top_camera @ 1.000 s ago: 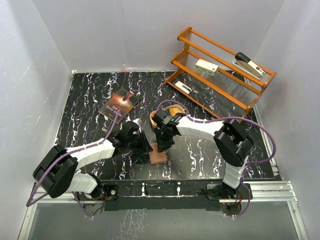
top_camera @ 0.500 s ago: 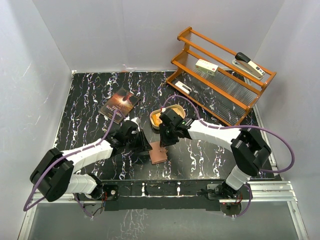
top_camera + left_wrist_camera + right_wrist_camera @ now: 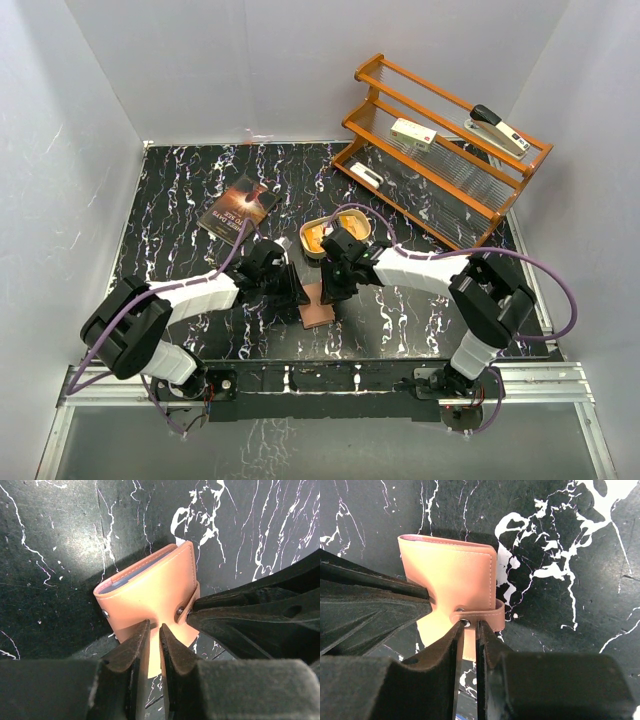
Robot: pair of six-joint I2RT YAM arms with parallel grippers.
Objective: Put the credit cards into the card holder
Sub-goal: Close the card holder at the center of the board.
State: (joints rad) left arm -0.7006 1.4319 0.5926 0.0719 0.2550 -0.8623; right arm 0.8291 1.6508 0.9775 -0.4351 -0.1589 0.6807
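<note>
the left gripper is pinched almost shut on the edge of the small reddish-brown leather bifold card holder. the right gripper is clamped on its snap tab. the card holder lies folded just in front of the tan oval metal tin. a bluish card edge shows inside, so this looks like the closing step. next, the tab needs pressing home while the left gripper steadies.
</note>
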